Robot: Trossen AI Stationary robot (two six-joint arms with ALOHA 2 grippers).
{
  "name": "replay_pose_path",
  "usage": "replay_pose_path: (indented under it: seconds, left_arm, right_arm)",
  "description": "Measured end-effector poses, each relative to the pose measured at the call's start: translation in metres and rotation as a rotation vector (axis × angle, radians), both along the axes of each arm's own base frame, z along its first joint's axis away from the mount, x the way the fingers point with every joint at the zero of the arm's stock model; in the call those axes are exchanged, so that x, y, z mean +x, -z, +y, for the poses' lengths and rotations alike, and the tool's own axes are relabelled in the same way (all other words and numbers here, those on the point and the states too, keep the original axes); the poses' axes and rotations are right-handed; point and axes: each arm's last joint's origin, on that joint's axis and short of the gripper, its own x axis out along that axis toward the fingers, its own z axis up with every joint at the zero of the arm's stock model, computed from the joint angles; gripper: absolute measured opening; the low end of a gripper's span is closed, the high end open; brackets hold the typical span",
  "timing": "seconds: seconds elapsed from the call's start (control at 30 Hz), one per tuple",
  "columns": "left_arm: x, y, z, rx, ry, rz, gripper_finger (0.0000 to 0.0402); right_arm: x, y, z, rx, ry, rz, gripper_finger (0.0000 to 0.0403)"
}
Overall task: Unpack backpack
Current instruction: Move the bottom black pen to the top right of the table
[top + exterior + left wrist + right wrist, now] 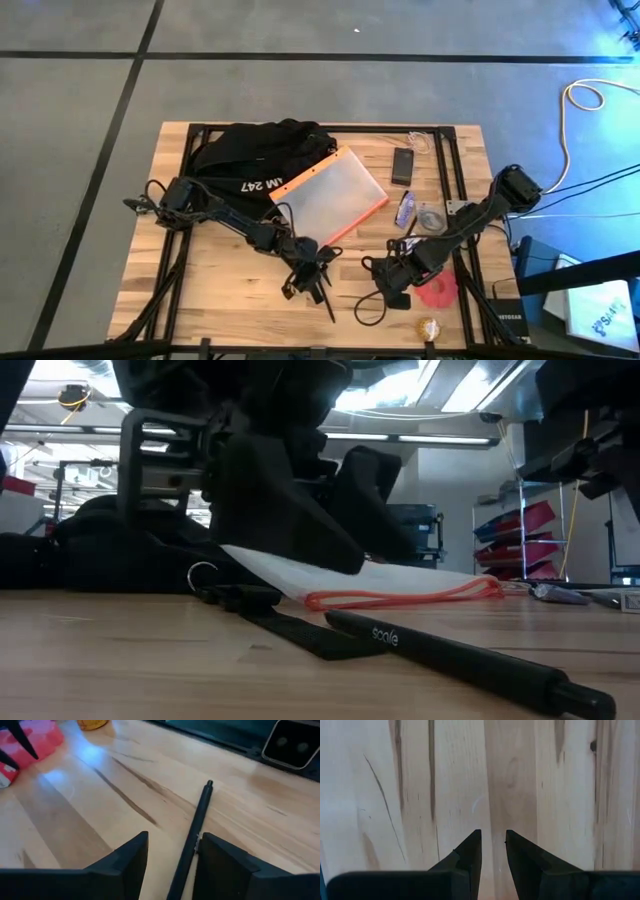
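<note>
Wooden table (200, 300) bears black rod (192, 835) between left fingers (125, 865)

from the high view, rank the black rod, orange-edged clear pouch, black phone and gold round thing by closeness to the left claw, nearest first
1. Thin black rod: right at the left claw, toward the table's front edge.
2. Orange-edged clear plastic pouch: just behind the claw, lying against the backpack.
3. Small gold round object and flat black phone: front right and back right; too close to call.

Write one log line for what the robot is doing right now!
left gripper: open around black rod, on table | right gripper: empty, slightly open, above bare wood | backpack: far side | orange-edged pouch: out
</note>
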Motion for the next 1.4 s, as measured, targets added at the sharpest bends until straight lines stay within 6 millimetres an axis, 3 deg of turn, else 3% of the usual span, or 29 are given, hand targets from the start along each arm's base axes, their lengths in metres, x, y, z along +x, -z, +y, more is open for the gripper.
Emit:
replay_pose_path:
  seconds: [0.47,0.63,1.2,1.4]
  left_arm:
    - [0.0,0.002,0.003,0.009,0.025,0.004,0.0143]
    - [0.003,0.016,0.007,-0.026,0.033,0.04,0.0142]
    - [0.009,0.035,0.024,-0.129,0.042,0.101,0.0141]
    - [0.01,0.036,0.029,-0.128,0.03,0.103,0.0093]
  right_arm:
    - [0.001,0.0,0.001,0.009,0.003,-0.016,0.0072]
    - [0.002,0.0,0.001,0.012,0.004,-0.019,0.0072]
    - [0.003,-0.001,0.002,0.015,0.0,-0.038,0.0072]
    - [0.003,-0.001,0.002,0.015,-0.003,-0.039,0.0072]
